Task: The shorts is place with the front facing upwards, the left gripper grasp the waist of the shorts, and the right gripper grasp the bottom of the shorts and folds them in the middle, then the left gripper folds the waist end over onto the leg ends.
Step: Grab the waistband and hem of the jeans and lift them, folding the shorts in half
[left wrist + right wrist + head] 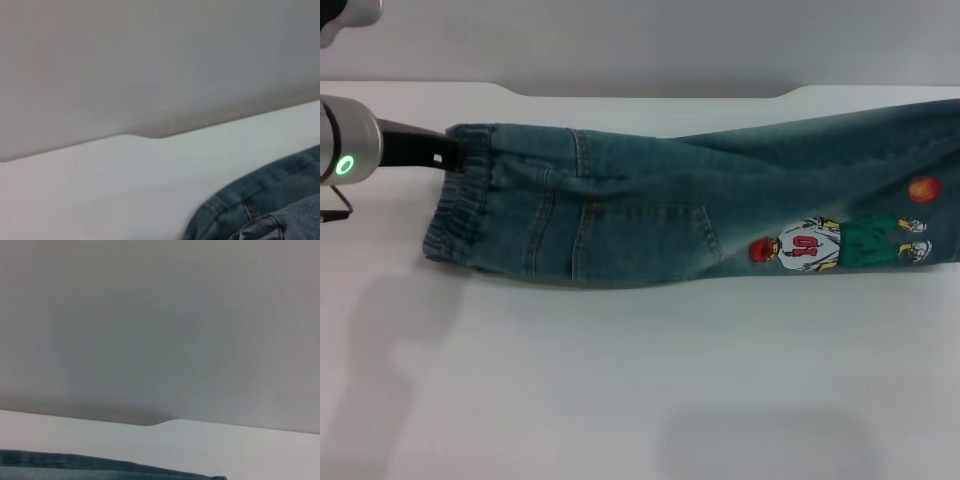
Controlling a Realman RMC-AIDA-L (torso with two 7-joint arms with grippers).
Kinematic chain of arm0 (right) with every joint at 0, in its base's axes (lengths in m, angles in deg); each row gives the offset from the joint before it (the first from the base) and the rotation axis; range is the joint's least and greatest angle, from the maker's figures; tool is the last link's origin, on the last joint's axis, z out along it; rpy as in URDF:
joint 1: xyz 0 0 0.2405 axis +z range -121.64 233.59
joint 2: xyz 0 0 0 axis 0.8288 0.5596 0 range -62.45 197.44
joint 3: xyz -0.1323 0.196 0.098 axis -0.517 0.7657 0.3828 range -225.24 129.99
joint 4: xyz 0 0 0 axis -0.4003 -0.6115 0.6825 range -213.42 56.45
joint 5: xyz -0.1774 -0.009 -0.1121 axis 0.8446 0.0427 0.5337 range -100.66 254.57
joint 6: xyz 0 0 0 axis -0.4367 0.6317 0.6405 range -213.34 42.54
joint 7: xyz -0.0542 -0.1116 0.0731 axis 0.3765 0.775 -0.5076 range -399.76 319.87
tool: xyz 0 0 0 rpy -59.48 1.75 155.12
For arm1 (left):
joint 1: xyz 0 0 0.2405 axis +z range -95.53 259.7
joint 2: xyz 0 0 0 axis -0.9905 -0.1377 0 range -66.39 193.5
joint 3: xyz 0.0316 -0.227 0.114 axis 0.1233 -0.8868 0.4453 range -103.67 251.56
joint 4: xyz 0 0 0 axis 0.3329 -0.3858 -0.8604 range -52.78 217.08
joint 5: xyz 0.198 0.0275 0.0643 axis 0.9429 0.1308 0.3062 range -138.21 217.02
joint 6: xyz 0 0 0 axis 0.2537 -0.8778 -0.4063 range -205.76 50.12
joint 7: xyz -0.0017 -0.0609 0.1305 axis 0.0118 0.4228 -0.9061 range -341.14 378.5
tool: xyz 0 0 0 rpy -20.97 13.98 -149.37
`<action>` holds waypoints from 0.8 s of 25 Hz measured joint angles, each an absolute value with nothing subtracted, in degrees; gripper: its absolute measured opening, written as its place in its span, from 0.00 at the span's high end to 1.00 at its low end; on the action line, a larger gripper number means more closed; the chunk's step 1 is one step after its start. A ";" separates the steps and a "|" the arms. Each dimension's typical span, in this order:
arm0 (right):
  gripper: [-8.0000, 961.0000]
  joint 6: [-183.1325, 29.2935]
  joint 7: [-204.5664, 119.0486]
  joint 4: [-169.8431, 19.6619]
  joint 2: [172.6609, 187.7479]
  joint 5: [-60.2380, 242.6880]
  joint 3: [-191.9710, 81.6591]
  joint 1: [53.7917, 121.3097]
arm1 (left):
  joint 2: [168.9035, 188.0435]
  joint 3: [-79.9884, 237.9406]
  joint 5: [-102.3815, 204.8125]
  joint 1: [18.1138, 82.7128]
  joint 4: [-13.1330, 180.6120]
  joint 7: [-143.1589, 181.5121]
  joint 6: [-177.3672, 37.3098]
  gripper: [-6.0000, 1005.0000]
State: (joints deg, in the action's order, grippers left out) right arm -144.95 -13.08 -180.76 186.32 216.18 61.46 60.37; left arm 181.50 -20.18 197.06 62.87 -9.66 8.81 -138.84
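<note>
Silver-white cylindrical arm with a green light comes in from the left edge of the head view, and its black forked left end effector (448,152) reaches the far corner of the waist (470,195), the ruffled, elastic-gathered denim band. Its fingers meet the fabric there, but whether they are closed on it cannot be told. Blue denim child's shorts (650,205) lie folded lengthwise into one long strip across the white counter (620,380), waist to the left, legs running right. A cartoon-figure print numbered 10 (840,243) sits near the right end, and the leg ends run out of frame there. The right end effector appears in no view.
</note>
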 joint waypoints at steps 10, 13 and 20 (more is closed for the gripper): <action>0.97 -139.94 -11.70 -177.31 186.26 216.21 62.37 60.83 | 181.54 -20.18 196.74 59.60 -4.78 7.73 -135.15 0.90; 0.97 -138.27 -11.49 -176.14 186.25 216.13 62.17 61.13 | 181.60 -20.18 196.49 58.86 -3.46 7.45 -134.40 0.89; 0.96 -133.93 -9.32 -170.54 186.30 215.74 61.75 63.29 | 181.59 -20.11 196.40 58.78 -1.74 7.40 -132.45 0.89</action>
State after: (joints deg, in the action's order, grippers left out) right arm -133.93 -9.32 -170.54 186.30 215.74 61.75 63.29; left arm 181.59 -20.11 196.40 58.78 -1.74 7.40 -132.45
